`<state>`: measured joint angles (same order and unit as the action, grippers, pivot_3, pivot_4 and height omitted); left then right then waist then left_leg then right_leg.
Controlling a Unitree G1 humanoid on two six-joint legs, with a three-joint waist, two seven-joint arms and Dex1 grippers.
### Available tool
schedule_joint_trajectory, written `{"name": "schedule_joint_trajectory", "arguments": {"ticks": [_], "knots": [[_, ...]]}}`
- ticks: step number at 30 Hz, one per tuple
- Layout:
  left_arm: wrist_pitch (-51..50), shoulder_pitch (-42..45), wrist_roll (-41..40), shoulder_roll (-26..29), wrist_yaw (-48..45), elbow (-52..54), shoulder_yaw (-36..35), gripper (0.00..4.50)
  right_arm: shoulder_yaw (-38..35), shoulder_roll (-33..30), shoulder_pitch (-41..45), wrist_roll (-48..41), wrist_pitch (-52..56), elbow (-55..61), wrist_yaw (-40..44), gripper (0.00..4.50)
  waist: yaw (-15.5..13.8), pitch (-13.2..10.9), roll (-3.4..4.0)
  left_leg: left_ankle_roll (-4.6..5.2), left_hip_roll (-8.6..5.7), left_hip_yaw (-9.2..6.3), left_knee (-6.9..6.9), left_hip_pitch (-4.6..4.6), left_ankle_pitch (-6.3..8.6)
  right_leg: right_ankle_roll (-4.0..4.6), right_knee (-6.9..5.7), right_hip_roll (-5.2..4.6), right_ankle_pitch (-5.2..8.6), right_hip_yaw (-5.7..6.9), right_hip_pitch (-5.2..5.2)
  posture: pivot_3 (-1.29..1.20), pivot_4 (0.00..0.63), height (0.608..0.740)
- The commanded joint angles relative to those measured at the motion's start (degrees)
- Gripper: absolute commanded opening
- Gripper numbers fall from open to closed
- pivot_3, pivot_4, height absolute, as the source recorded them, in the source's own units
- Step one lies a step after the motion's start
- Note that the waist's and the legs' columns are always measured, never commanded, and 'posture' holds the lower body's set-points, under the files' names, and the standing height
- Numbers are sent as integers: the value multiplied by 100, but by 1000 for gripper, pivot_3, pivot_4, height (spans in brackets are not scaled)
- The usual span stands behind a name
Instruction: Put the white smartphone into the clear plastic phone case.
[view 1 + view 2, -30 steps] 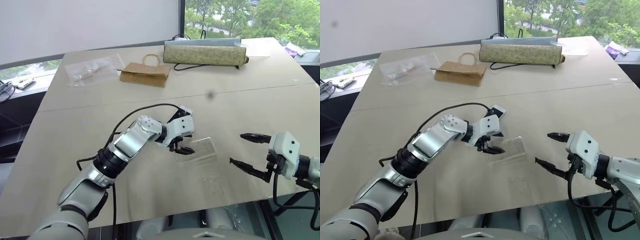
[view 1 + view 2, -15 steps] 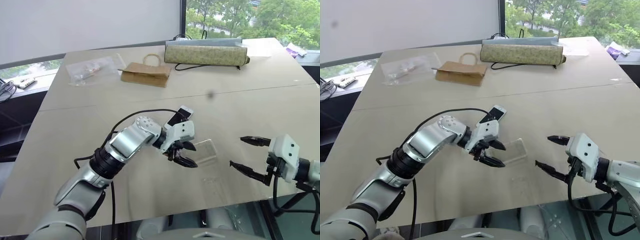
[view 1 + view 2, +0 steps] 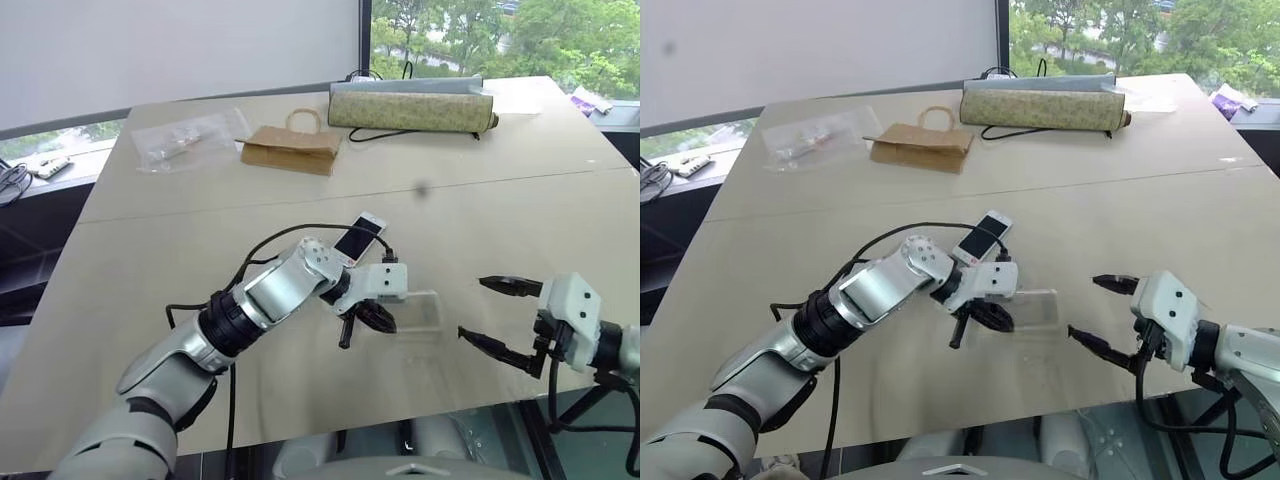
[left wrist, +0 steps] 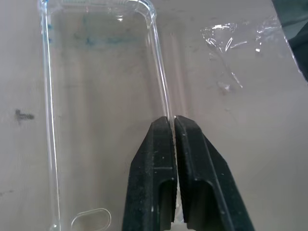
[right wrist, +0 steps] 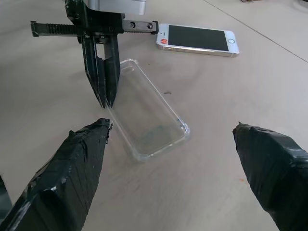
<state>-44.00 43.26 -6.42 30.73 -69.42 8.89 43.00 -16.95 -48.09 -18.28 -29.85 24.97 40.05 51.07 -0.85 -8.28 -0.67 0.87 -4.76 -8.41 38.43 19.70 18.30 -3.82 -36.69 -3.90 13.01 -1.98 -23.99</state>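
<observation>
I see the case (image 3: 415,310) flat on the bench (image 3: 150,260), phone (image 3: 359,236) just behind it, left tool (image 4: 172,126) on its edge, right tool (image 3: 492,315) well right.

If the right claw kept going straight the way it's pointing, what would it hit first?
Probably the clear phone case, lying on the table ahead of the open right claw; the left claw is pinching its long edge. Depth is uncertain.

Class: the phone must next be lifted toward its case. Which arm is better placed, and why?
Probably the right. Its tool hangs open, while the left tool is shut on the rim of the clear plastic phone case.
</observation>
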Motion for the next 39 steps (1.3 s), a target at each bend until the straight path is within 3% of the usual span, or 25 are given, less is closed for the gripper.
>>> {"name": "schedule_joint_trajectory", "arguments": {"ticks": [1, 16, 36, 39], "knots": [[239, -188, 427, 148, 89, -101, 317, 38, -244, -78, -17, -124, 0, 196, 77, 4500, 1, 0, 0, 0, 0, 0, 1, -5, 0, 0, 0, 0, 0, 0, 5, 0, 150, 740], [827, 287, 700, -239, 419, -1503, -342, 38, 1, -133, 362, 73, -238, -202, 270, 4500, 8, 0, 0, 2, 1, 3, 17, -27, -1, -13, -3, 6, -7, -2, 33, 0, 150, 740], [3382, 516, 887, -263, 89, -3486, -756, 38, -21, 41, 207, 236, -363, -105, 121, 4500, 35, 0, -1, 2, 1, 11, 21, -33, -1, -26, -4, 9, -16, -16, 34, 0, 150, 740], [3485, 454, 722, -201, -215, -3393, -943, 920, -31, 55, 203, 226, -305, -87, 37, 4500, 79, 0, -1, 2, 5, 13, 20, -35, -1, -26, -5, 17, -17, -20, 33, 0, 150, 740]]}}
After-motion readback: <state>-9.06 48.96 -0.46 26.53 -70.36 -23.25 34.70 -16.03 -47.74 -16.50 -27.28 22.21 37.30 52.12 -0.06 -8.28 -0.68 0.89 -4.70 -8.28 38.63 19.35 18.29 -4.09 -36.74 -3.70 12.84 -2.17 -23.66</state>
